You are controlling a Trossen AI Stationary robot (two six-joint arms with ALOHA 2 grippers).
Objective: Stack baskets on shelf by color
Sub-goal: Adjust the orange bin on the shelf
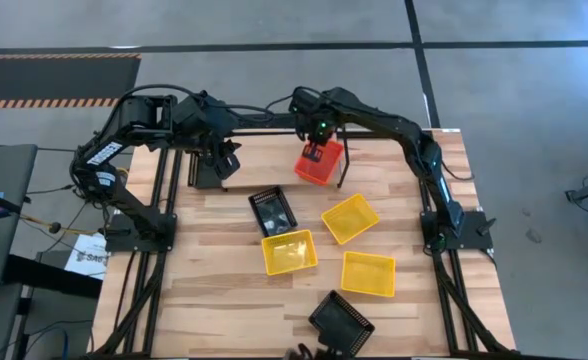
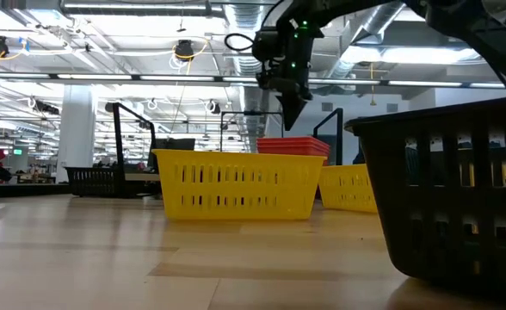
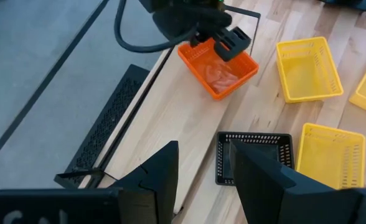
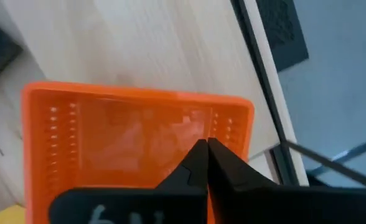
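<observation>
From above, the left end effector hangs over the far left of the surface, its fingers spread with nothing between them; its own wrist camera looks past them at a black basket lying on the planks. That same black basket sits just left of centre in the overhead view, with a yellow basket touching its near end. Farther right, two more yellow baskets lie apart, one nearer than the other, and a second black basket rests at the near edge, looming large at the right of the table-level view.

The red-orange basket sits at the far centre beside the shelf's black wire frame. The right end effector hovers directly above it. Only the right wrist camera settles the fingers: they are pressed together, tips over the basket's interior, gripping nothing that I can see. The table-level view shows red stacked rims behind the yellow one.
</observation>
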